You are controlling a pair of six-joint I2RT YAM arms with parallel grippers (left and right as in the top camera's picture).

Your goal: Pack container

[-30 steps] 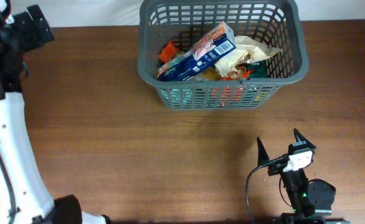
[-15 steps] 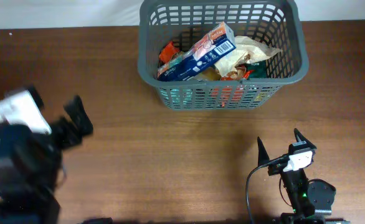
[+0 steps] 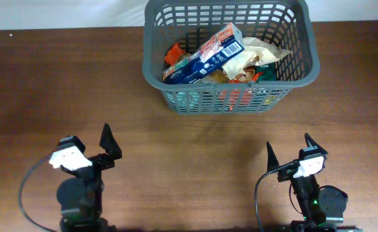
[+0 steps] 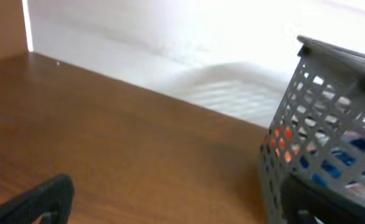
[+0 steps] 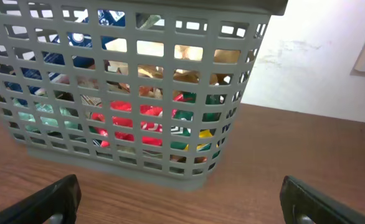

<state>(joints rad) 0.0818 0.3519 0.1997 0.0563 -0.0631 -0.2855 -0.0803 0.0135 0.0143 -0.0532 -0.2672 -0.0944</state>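
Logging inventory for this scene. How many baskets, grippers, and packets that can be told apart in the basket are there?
Baskets: 1, the container
Grippers: 2, left gripper, right gripper, both open
Packets told apart from above: 4, blue-and-white packet, beige packet, orange packet, green packet; the pile may hide more
Total: 7

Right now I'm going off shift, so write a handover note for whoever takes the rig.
Left gripper: open, empty, at the near edge of the table.
Right gripper: open, empty, near edge, facing the basket.
Basket: far side of the table, holding the packets.
Done: packets are in the basket; no loose packet in view.
Left: probably nothing; check outside the camera views for more.
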